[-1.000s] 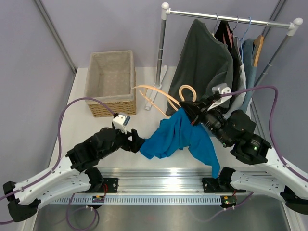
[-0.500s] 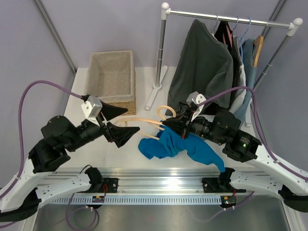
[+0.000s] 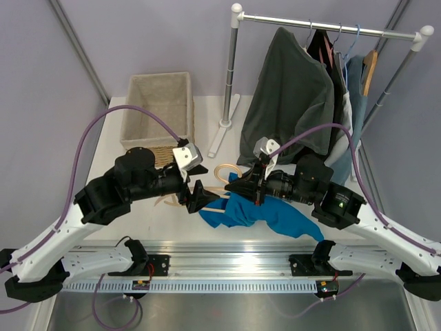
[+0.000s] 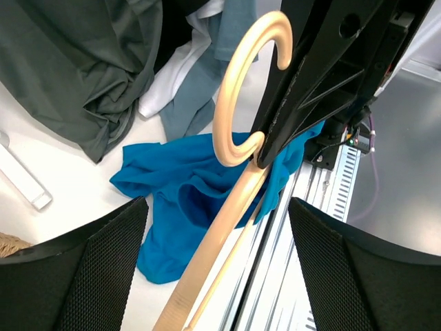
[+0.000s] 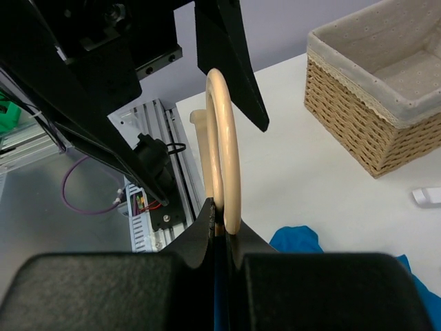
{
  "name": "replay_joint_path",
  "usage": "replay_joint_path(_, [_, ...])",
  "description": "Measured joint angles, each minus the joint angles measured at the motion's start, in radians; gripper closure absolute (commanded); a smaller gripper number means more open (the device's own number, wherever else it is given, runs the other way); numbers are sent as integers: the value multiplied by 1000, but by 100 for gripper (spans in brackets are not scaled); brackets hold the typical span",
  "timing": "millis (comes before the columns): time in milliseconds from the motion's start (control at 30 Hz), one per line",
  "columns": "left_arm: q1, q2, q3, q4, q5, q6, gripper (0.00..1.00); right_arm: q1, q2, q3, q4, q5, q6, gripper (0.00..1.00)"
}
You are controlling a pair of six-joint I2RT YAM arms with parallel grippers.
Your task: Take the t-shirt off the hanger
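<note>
Between the right fingers (image 5: 193,245), the hanger (image 5: 224,152); t-shirt (image 3: 275,215) beneath.

in the top view the left gripper (image 3: 202,198) and the right gripper (image 3: 241,185) covered most of the hanger (image 3: 224,166). only its hook and short bits of pale wood showed, so whether any of the t-shirt (image 3: 279,215) hung on it could not be told there. the right gripper also hid the cloth's upper edge.

in the left wrist view the hanger (image 4: 224,110) ran off the bottom edge, which cut the left fingers (image 4: 103,269) too.

in the right wrist view the right fingers (image 5: 124,289) were a dark blur across the foreground. they hid the hanger (image 5: 224,158) below its hook and all but a corner of the t-shirt (image 5: 296,241). the basket (image 5: 386,96) was cut off at the right edge.
</note>
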Motion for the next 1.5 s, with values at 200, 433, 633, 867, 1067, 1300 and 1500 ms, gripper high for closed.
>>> replay_joint_path(200, [0, 3, -8, -3, 45, 26, 58, 0, 13, -14, 35, -29, 4, 100])
replay_joint_path(433, [0, 15, -41, -2, 66, 43, 38, 0, 43, -17, 67, -41, 5, 100])
replay_joint_path(633, [0, 16, -74, -32, 63, 53, 59, 0, 49, -17, 76, -49, 5, 100])
replay_joint_path(867, [-6, 16, -74, -45, 95, 64, 100, -4, 63, -17, 77, -53, -2, 100])
replay_joint_path(1067, [-4, 16, -73, -56, 16, 47, 100, -4, 76, -17, 84, -30, 7, 38])
replay_joint_path(1300, [0, 3, -73, -63, -112, 1, 100, -3, 45, -17, 85, 70, 15, 10])
replay_joint_path(1500, [0, -60, -73, -134, -191, -26, 100, -3, -42, -58, 79, 183, 16, 10])
